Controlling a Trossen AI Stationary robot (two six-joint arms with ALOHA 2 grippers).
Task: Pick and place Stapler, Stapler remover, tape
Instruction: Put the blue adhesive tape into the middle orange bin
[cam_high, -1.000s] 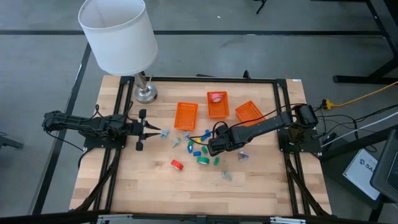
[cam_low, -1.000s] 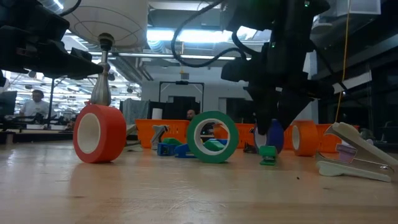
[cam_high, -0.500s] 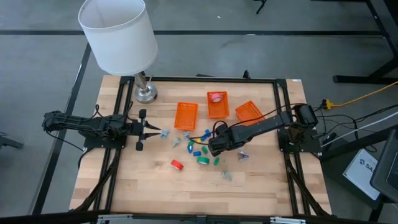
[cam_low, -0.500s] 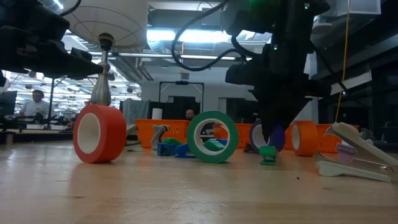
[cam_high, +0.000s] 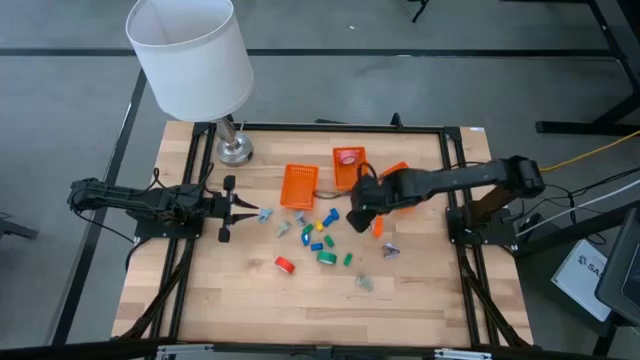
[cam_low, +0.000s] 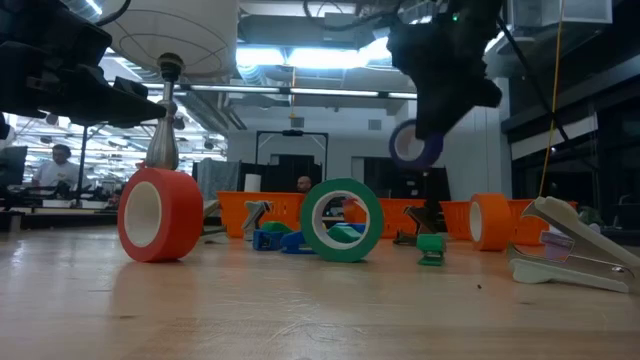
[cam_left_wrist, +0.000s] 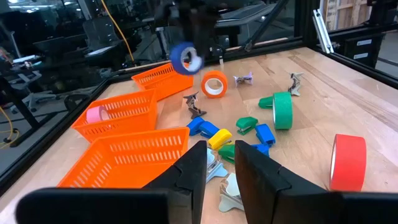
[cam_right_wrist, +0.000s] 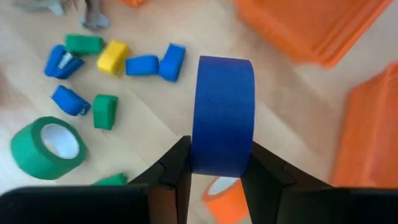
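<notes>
Right gripper (cam_right_wrist: 214, 168): raised above the counter (cam_high: 420, 290), near the orange baskets, fingers clamped on a blue tape roll (cam_right_wrist: 224, 115)
Blue tape roll: held upright on edge between the right fingers, clear of the counter; in the low view it hangs high above the other things (cam_low: 413, 143)
Left gripper (cam_left_wrist: 217, 158): at the left side of the counter, raised and pointing toward the middle, fingers a narrow gap apart, holding nothing visible
Red tape roll (cam_high: 285, 264): standing on edge on the counter, front of centre, apart from the rest
Green tape roll (cam_high: 327, 257): on the counter just beside small blue, yellow and green blocky pieces (cam_high: 322, 232)
Orange tape roll (cam_high: 377, 227): on the counter, right below the right gripper in the high view
Pink tape roll (cam_high: 348, 156): inside the middle orange basket (cam_high: 350, 175)
Left orange basket (cam_high: 299, 186): on the counter beside the middle one, looks empty
Third orange basket (cam_high: 393, 172): partly hidden under the right arm
Staple removers (cam_high: 364, 283): small metal claw pieces scattered at the front and right of the pile
Lamp (cam_high: 190, 55): white shade, metal base at the back left corner of the counter
</notes>
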